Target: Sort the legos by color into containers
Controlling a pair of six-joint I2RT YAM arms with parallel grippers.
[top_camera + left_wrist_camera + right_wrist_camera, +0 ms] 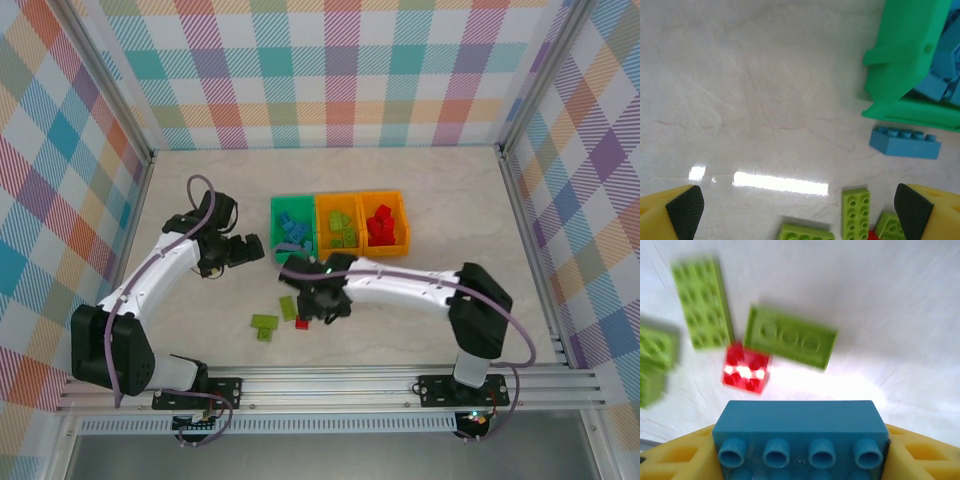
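Marbled tabletop (430, 190), plaid walls around. Blue lego brick (800, 420) sits clamped in the half-closed right gripper (800, 455). Its long axis spans finger to finger, studs facing the wrist camera, above a red brick (746, 367) and lime bricks (790, 337) toward the front edge. Left gripper (800, 212) gapes fully, empty, near the green bin (900, 60), with bare surface to its left.

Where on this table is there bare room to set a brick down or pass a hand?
Bare: the strip between the bins and the back wall, and the table right of the orange bin with red bricks. Crowded: before the green bin, where green bricks and a red brick lie by the right tool, shut on a blue brick.
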